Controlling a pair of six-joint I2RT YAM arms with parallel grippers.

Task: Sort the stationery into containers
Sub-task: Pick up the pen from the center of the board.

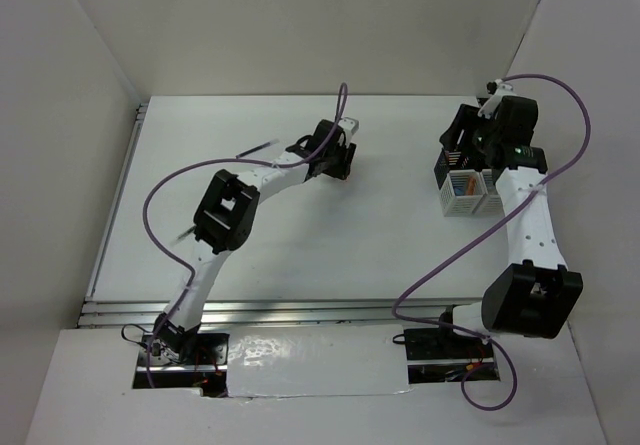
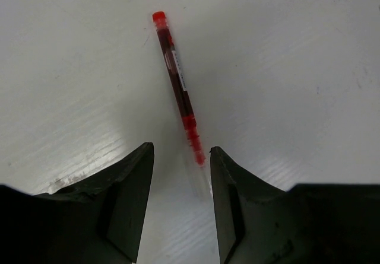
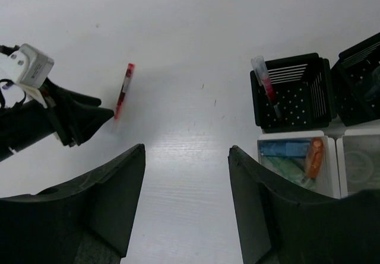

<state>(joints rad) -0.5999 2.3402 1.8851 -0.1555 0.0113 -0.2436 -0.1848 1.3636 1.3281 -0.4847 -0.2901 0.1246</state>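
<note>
One red pen (image 2: 178, 86) lies on the desk (image 2: 285, 68) between the half-open left fingers (image 2: 127, 181), ungripped; the right fingers (image 3: 101, 193) gape empty. Next, likely: grip, carry to bins (image 3: 292, 95).

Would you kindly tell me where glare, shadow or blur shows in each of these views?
Top external: glare on the glossy white sheet between the arm bases. Left wrist: a bright sheen on the white table beside the left gripper; shadow around the thin red pen, whose near end looks blurred. Right wrist: even light, the right gripper dark and featureless, the small black slatted bin sharp.
</note>
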